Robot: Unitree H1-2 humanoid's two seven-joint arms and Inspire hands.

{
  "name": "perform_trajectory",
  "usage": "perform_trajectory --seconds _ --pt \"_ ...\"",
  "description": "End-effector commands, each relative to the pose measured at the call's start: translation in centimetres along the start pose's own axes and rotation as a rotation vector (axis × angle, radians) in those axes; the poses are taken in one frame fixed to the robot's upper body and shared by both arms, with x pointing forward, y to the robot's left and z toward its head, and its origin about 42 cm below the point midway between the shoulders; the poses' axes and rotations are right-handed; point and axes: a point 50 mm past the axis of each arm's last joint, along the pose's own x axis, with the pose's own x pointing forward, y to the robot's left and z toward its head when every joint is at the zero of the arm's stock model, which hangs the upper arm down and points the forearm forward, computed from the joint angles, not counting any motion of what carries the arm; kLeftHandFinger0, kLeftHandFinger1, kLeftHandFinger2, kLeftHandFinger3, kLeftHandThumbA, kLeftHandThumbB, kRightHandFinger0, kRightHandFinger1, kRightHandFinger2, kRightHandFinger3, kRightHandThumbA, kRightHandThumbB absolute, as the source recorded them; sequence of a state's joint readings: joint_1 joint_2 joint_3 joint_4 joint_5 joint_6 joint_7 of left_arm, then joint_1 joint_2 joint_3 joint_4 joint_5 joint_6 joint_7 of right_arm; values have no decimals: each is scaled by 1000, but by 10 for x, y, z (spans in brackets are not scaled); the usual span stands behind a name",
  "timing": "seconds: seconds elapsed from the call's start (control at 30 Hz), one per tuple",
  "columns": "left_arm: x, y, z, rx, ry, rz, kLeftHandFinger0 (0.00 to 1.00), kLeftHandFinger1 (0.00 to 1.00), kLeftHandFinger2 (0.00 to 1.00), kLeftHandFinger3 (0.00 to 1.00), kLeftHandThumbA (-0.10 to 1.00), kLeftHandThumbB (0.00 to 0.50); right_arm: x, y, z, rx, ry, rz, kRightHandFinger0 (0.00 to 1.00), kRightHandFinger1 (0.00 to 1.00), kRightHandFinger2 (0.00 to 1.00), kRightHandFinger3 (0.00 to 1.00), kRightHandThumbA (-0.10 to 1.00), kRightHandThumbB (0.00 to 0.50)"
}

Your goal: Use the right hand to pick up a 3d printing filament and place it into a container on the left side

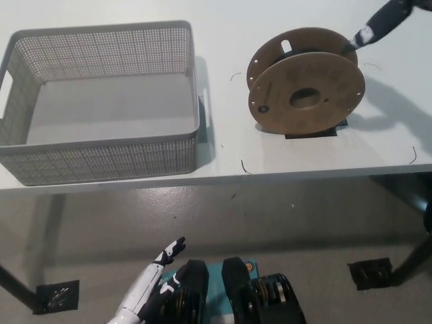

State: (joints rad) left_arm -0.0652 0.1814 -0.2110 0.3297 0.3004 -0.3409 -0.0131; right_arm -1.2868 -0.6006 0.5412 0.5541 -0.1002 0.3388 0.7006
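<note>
White tabletop (pixel 304 158) over grey floor (pixel 270 216) carries basket (pixel 101 145) and filament spool (pixel 307 84); right hand (pixel 378 25) fingers unreadable.

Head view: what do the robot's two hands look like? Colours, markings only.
The left hand at the lower left is glossy white along the forearm and palm, with black segments banding its slim fingers. The right hand shows only partly at the top right edge: a dark, black-grey shape with a pale patch near its tip. No cables or labels are visible on either.

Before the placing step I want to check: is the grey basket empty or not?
Empty. Through the basket's open top only its bare grey floor shows; the filament spool stands outside on the table.
</note>
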Motion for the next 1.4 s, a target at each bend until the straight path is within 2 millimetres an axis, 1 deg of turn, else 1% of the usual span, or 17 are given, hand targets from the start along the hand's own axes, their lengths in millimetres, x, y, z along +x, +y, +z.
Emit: perform_trajectory --seconds 0.0,0.1,0.27,0.33,0.4,0.57,0.67,0.7,0.73,0.77,0.83,1.03,1.07,1.13,1.17,1.23,1.37 --pt "-4 5 8 1 -96 35 1000 1000 1000 1000 1000 202 -10 -73 85 -63 84 121 1000 1000 1000 1000 1000 390" --pt "-1 7 10 12 -101 35 1000 1000 1000 1000 1000 185 2 -78 89 -68 116 127 1000 1000 1000 1000 1000 428" --pt "0 7 10 14 -105 28 1000 1000 1000 1000 1000 197 16 -78 96 -105 169 145 1000 1000 1000 1000 1000 425" --pt "0 7 10 7 -104 28 1000 1000 1000 1000 1000 196 21 -76 98 -137 210 146 1000 1000 1000 1000 1000 460" --pt "-1 9 10 14 -105 28 1000 1000 1000 1000 1000 200 25 -74 100 -162 227 151 1000 1000 1000 1000 1000 447" --pt "1 10 12 20 -113 29 1000 1000 1000 1000 1000 203 31 -70 97 -143 248 164 1000 1000 1000 1000 1000 472" --pt "3 11 14 22 -118 26 1000 1000 1000 1000 1000 207 33 -67 91 -104 231 174 1000 1000 1000 1000 1000 454" --pt "4 12 15 26 -120 23 1000 1000 1000 1000 1000 208 35 -65 88 -120 253 160 1000 1000 1000 1000 1000 486" --pt "5 13 16 26 -122 23 1000 1000 1000 1000 1000 209 36 -65 87 -121 271 146 1000 1000 1000 1000 1000 485" --pt "6 14 16 31 -124 23 1000 1000 1000 1000 1000 205 38 -62 84 -110 273 135 1000 1000 1000 1000 1000 432" --pt "7 14 16 33 -128 25 1000 1000 1000 1000 1000 205 41 -58 79 -89 271 135 1000 1000 1000 1000 1000 394" --pt "8 14 19 40 -127 17 1000 1000 1000 1000 1000 206 51 -40 65 -93 295 187 1000 1000 1000 1000 1000 407" --pt "8 15 19 40 -128 16 1000 1000 1000 1000 1000 206 53 -35 61 -107 286 223 1000 1000 1000 1000 1000 390" --pt "10 16 19 35 -132 19 1000 1000 1000 1000 1000 196 55 -30 57 -75 320 238 1000 1000 1000 1000 1000 419" --pt "9 17 19 37 -127 17 1000 1000 1000 1000 1000 197 58 -24 53 -66 313 258 1000 1000 1000 1000 1000 384" --pt "10 17 19 36 -124 14 1000 1000 1000 1000 1000 205 60 -19 49 -80 299 300 1000 1000 1000 1000 1000 378" --pt "11 17 21 37 -126 11 1000 1000 1000 1000 1000 211 70 3 29 -77 336 319 1000 1000 1000 1000 1000 491"
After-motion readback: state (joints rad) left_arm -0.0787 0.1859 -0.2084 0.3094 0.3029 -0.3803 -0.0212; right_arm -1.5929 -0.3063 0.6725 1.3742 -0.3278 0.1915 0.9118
